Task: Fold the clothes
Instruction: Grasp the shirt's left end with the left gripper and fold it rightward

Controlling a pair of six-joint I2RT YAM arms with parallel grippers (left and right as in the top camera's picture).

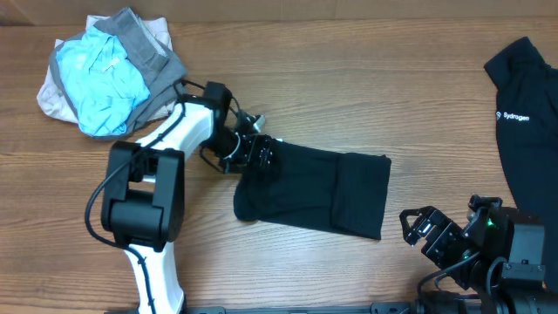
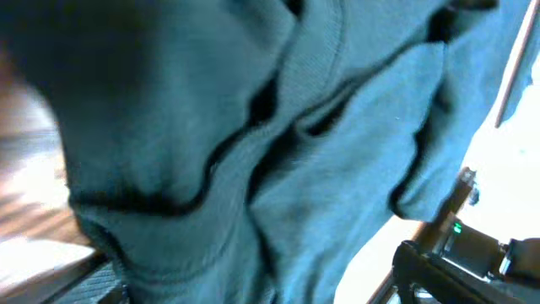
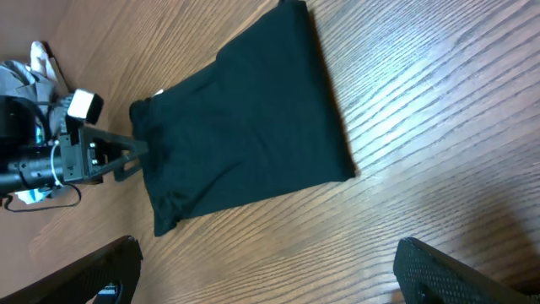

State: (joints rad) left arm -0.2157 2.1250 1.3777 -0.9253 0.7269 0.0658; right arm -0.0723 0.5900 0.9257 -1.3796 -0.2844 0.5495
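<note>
Overhead: the clothes [image 1: 314, 192], one plain black garment folded to a rough rectangle, lie flat near the middle of a wooden table [image 1: 366, 78], long side running left to right.
Left claw: the left claw [image 1: 259, 155] sits at the left short edge of the clothes, touching the fabric. Its tips are lost against the black cloth, but it is still released, not clenched.
Left wrist: dark folds of fabric [image 2: 253, 127] fill nearly the whole frame, close against the lens.
Right claw: the right claw [image 1: 417, 228] is released, its jaws wide with nothing between them, over bare wood near the front right of the table and apart from the garment's right edge.
Right wrist: two dark fingers [image 3: 439, 274] frame the bottom corners, and the clothes [image 3: 245, 143] lie beyond them.
Surface: pale brown wood, the grain running side to side, with a soft sheen.
Far left: a bundle [image 1: 109, 74] of light-blue, grey and beige cloth lies heaped, well apart from the clothes.
Right edge: a second black garment [image 1: 527, 113] with white lettering is partly cut off by the frame.
Room: the views take in little beyond the tabletop.
</note>
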